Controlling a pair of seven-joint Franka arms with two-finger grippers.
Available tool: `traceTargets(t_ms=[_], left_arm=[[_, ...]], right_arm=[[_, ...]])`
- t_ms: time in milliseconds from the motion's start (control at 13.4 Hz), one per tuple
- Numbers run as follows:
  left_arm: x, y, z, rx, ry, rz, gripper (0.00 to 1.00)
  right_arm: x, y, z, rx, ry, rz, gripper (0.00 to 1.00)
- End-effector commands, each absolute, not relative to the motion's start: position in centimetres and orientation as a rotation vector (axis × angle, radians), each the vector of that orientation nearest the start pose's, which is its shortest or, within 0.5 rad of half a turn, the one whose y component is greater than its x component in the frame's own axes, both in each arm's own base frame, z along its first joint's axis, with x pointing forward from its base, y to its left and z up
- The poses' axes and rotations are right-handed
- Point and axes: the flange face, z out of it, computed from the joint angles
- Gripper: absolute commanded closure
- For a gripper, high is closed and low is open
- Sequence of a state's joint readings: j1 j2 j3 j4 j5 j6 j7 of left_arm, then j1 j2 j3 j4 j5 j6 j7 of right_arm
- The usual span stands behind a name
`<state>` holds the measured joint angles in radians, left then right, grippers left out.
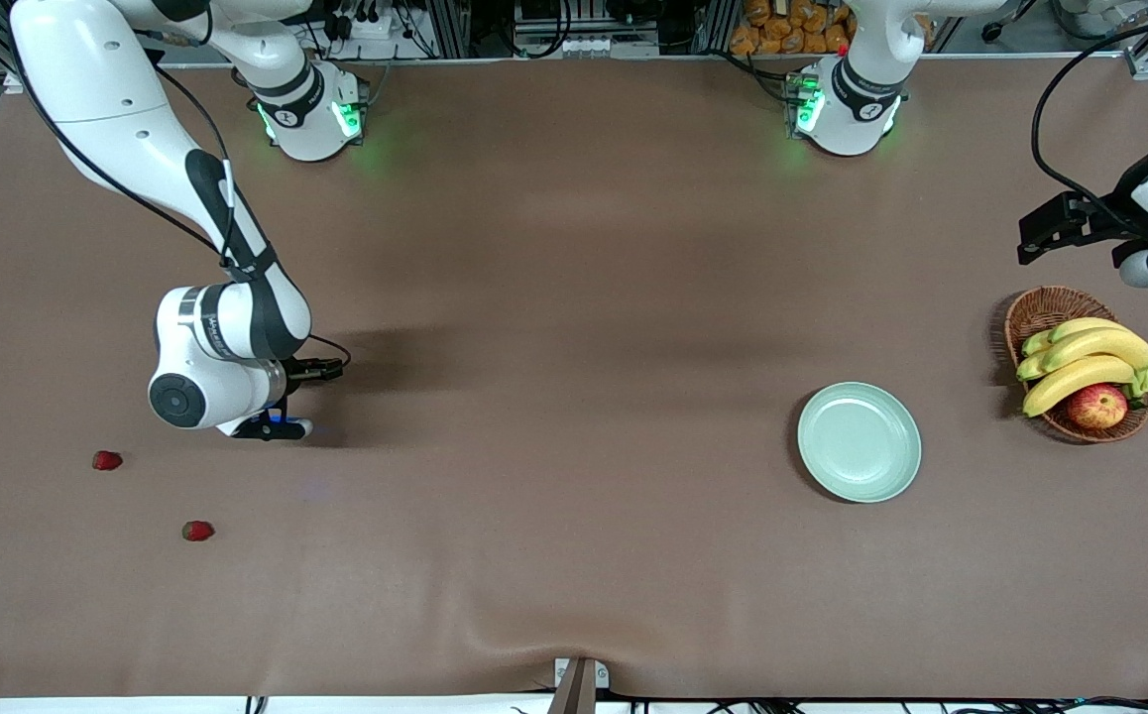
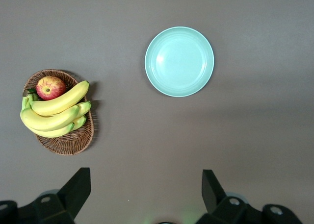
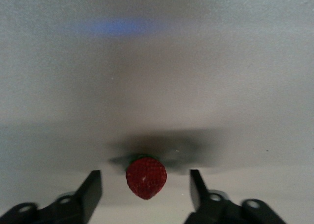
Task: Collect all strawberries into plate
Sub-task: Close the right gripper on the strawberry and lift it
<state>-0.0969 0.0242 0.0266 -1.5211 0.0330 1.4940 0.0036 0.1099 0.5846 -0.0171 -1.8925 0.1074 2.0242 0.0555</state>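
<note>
Overhead, brown table point(image 1: 574, 297) under two loose strawberries point(image 1: 107, 460).

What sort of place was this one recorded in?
Most likely a robotics lab bench: two arms are bolted along a brown-covered table, aluminium framing and cables run along its edge by the bases, and staged props sit on it, a plate and a fruit basket.

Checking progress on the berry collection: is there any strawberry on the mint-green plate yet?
No, the plate lies bare in the left wrist view, with no berry on it.
</note>
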Motion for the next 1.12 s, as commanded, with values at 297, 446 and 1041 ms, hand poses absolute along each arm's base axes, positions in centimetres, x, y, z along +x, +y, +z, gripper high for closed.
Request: traceTargets(t_ms=[297,446,1041], left_arm=[[55.4,-3.5,62.7,-3.095,0.132,0.069,0.0],[55.3,-3.3,62.8,-3.095,0.125,0.07,0.0],[55.6,-3.1,62.1,-3.095,0.121,0.079,0.0]], right_arm=[[58.0,5.9,17.4,-3.018,0.085,0.664,1.0],[59.8,5.9,19.8,-3.031,0.077,0.584,1.0],[67.3,14.0,30.9,-3.054,-0.127,0.167,1.0]])
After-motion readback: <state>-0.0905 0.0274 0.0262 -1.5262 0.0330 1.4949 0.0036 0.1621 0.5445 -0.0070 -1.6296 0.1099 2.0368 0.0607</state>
